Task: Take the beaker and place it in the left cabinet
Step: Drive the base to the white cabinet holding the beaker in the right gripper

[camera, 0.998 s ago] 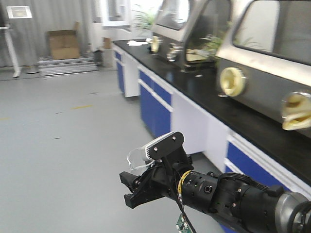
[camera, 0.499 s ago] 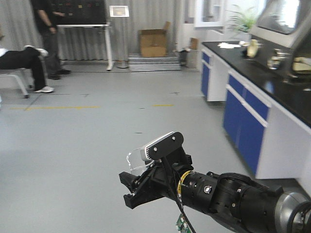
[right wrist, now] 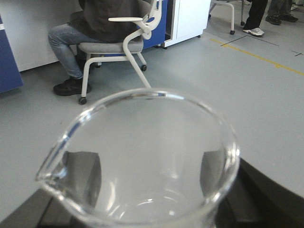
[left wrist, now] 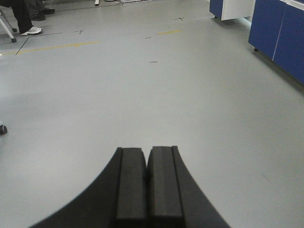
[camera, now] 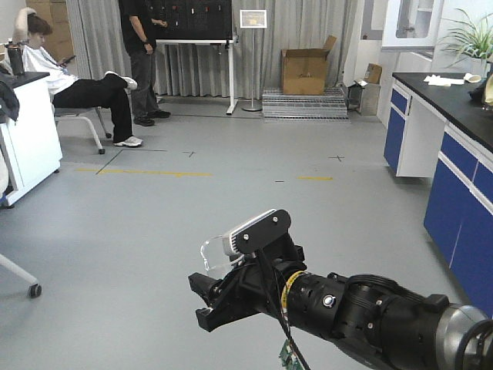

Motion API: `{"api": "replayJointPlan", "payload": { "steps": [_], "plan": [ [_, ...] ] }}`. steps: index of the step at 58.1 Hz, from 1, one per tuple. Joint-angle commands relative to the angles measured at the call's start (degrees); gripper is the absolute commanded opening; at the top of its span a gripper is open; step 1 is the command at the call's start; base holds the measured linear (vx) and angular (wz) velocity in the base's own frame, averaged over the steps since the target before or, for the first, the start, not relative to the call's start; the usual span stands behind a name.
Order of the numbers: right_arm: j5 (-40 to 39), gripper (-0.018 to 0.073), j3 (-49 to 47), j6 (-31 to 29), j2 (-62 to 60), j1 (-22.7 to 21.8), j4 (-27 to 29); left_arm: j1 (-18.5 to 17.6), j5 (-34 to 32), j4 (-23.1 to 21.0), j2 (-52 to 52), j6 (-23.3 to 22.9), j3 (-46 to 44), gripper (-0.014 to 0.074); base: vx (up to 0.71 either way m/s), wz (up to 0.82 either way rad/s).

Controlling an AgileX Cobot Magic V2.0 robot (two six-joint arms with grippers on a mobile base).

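The beaker (camera: pixel 212 254), clear glass with a pouring lip, is held over the grey floor in my right gripper (camera: pixel 204 302), which is shut on it. In the right wrist view the beaker (right wrist: pixel 142 156) fills the lower frame, lip to the left, and the dark fingers (right wrist: pixel 85 178) show through the glass on both sides of my right gripper (right wrist: pixel 149 190). My left gripper (left wrist: pixel 147 159) is shut with nothing between its pads, hanging above bare floor. The left cabinet is out of view.
A blue-fronted cabinet with a black top (camera: pixel 454 177) runs along the right. A seated person (camera: pixel 69 85) and a white desk (camera: pixel 31 139) are at the left, a standing person (camera: pixel 142 54) and a cardboard box (camera: pixel 306 71) at the back. Another person on an office chair (right wrist: pixel 114 42) is close by.
The front view has swung left: the black-topped bench with glove boxes slid off to the right, and the people and desk came in. The arm and beaker keep the same place in frame.
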Motion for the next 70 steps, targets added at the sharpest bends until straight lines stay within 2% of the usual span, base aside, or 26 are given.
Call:
{"api": "replayJointPlan", "payload": {
  "steps": [1, 31, 70],
  "plan": [
    [-3.94, 0.0225, -1.80, -0.01, -2.88, -0.30, 0.84, -0.32, -4.75, -0.62, -0.56, -0.07, -1.07, -0.0006, 0.43, 0.00],
    [-3.94, 0.0225, -1.80, -0.01, -2.88, -0.30, 0.84, -0.32, -4.75, -0.62, -0.56, -0.07, -1.07, -0.0006, 0.52, -0.10],
    [-3.51, 0.0225, -1.80, -0.01, -2.88, -0.30, 0.84, -0.32, -4.75, -0.62, -0.56, -0.07, -1.07, -0.0006, 0.64, -0.08]
  ]
}}
